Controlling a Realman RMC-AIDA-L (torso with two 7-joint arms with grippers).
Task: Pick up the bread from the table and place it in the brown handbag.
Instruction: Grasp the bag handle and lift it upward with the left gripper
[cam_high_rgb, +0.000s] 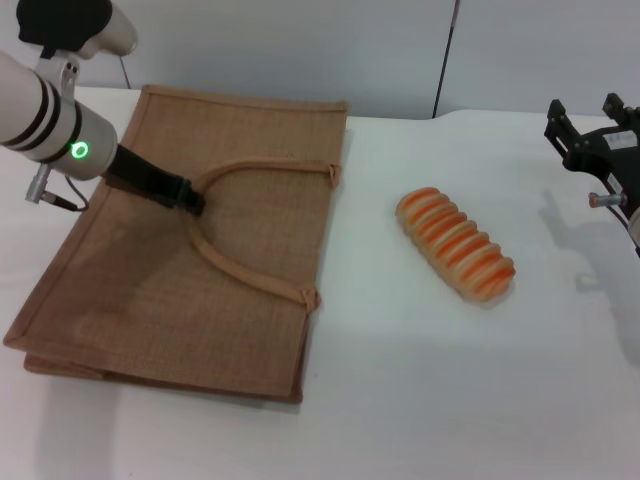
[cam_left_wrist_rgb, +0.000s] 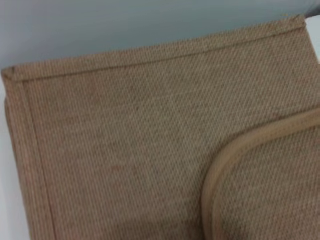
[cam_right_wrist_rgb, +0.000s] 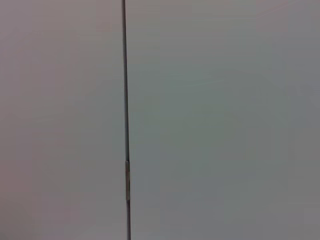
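Note:
The bread (cam_high_rgb: 456, 243), a cream loaf with orange-red ridges, lies on the white table (cam_high_rgb: 420, 380) right of centre. The brown handbag (cam_high_rgb: 230, 270) lies flat on the left; its burlap also fills the left wrist view (cam_left_wrist_rgb: 130, 125). My left gripper (cam_high_rgb: 188, 196) reaches over the bag, and its dark fingers are part open at the apex of the arched handle (cam_high_rgb: 250, 168). That handle also shows in the left wrist view (cam_left_wrist_rgb: 225, 160). My right gripper (cam_high_rgb: 585, 120) hangs open and empty at the far right edge, above the table and right of the bread.
A pale wall with a dark vertical seam (cam_high_rgb: 445, 60) stands behind the table. The right wrist view shows only that wall and seam (cam_right_wrist_rgb: 125, 120). Bare tabletop lies between the bag and the bread.

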